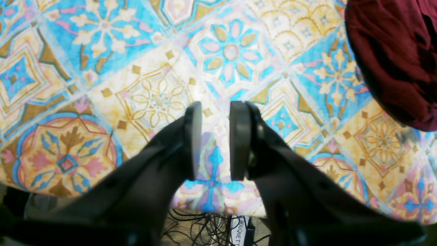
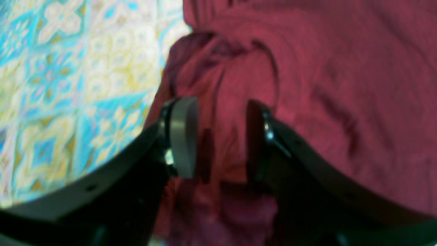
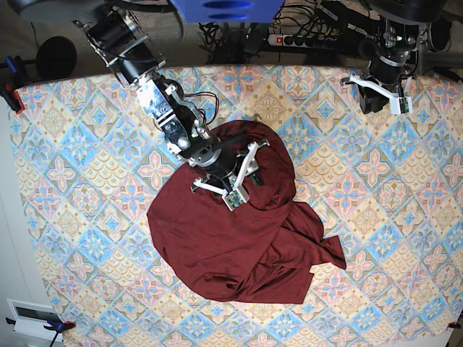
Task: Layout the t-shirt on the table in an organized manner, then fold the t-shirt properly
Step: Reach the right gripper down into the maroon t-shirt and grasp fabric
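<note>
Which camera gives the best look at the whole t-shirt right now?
The base view: it shows the whole t-shirt lying crumpled on the table. The right wrist view shows only blurred folds of it close up between the right gripper's open jaws. The left wrist view catches just one edge in its upper right corner.

T-shirt [image 1: 396, 58] cut off by left wrist frame edge; right wrist view blurred throughout.
</note>
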Tool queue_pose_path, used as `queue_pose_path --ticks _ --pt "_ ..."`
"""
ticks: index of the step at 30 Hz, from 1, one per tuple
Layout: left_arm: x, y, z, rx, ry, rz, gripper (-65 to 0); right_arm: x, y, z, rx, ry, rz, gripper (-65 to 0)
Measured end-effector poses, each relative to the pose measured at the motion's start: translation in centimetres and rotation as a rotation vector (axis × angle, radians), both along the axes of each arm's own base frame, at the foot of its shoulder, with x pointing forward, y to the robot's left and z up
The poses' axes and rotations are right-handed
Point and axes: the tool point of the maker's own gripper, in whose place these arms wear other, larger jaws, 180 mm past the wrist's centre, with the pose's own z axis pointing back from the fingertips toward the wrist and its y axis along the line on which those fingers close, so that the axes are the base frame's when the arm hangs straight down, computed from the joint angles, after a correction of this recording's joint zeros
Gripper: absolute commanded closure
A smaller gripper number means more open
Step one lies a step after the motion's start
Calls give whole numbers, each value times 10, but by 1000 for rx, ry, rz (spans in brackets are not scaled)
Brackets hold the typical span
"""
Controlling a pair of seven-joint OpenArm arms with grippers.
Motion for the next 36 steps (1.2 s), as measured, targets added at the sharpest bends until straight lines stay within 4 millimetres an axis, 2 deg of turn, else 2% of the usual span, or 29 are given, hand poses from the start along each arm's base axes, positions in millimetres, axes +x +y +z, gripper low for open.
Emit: queue_pose_path --ticks 5,11,15,19,22,25,29,33,36 --pt "0 0 0 -1 0 0 -144 0 -16 -26 -53 56 -27 -227" --pt "0 0 0 -1 0 1 -144 10 -16 -25 -36 27 -39 -227" --pt "0 0 0 -1 0 0 -144 10 -32 -38 -171 -13 -32 -227" --pt "0 0 0 -1 0 0 -144 19 -38 -32 -233 -79 -29 -227" --pt "0 0 0 -1 0 0 -144 18 -38 -34 -235 -75 -28 -223" --pt "0 -1 -1 -3 1 -2 -144 17 -39 -35 -240 -68 -28 -172" --pt "0 -1 0 -2 1 -2 -144 17 -39 -35 -243 -71 -28 -10" --pt "0 -1 0 -3 1 -2 -144 22 -48 -33 -236 -67 -60 0" --pt "0 -1 0 -3 1 -1 -144 30 -60 -23 -219 -84 -106 0"
